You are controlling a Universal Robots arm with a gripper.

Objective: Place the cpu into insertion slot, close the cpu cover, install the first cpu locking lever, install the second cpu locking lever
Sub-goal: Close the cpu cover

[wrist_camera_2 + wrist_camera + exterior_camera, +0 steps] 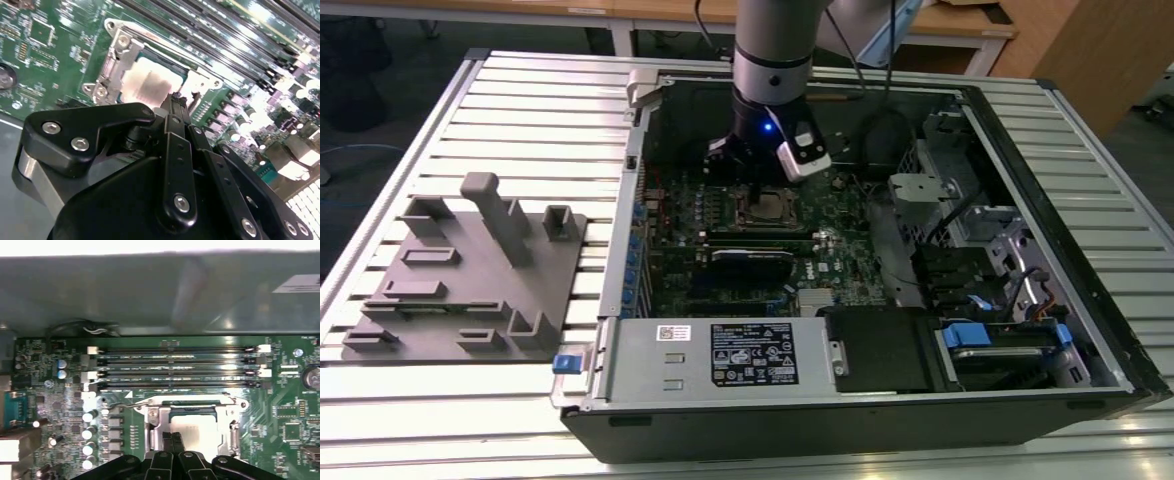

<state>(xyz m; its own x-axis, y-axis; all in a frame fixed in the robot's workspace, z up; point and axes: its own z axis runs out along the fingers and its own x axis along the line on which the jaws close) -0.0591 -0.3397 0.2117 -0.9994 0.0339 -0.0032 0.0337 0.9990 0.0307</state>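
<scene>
You had the cpu (145,82) lying flat in the slot (767,208), its silvery top showing through the window of the cover (117,52), which lay down over it in the second wrist view. Your gripper (176,98) hung close over the slot's edge, fingers (169,442) pressed narrowly together, nothing between them. Around spread the green board (720,240), memory slots (175,367) just beside, inside the open case (881,425) on the slatted worktop (520,100), a grey fixture (467,280) at the exterior view's left
</scene>
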